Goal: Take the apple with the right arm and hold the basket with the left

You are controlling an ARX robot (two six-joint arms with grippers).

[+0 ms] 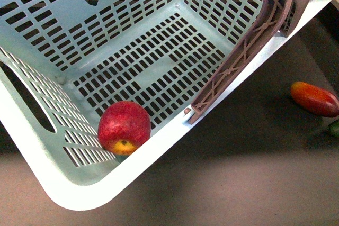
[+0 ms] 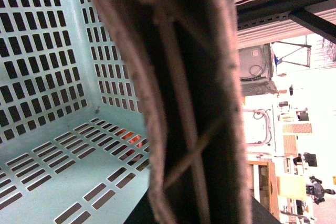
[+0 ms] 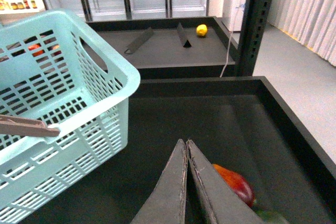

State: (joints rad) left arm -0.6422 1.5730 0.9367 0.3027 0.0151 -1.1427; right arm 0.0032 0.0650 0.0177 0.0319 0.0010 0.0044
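The red apple [image 1: 124,127] with a yellow patch lies in the near corner of the mint-green basket [image 1: 159,78]. The basket is tilted and fills most of the front view. Its brown ribbed handle [image 1: 249,41] runs along the right rim. In the left wrist view the handle [image 2: 189,98] fills the middle, and my left gripper is shut on it, its fingers hidden. My right gripper [image 3: 186,142] is shut and empty, over the dark bin floor beside the basket [image 3: 68,103]. The apple's red shows through the slots in the left wrist view [image 2: 131,137].
An elongated red-orange fruit [image 1: 313,99] lies on the dark surface right of the basket, with a green item [image 1: 334,128] beside it. It also shows under my right fingers [image 3: 236,184]. A yellow fruit [image 3: 201,30] sits on a far shelf. A dark post [image 3: 257,19] stands at the bin's corner.
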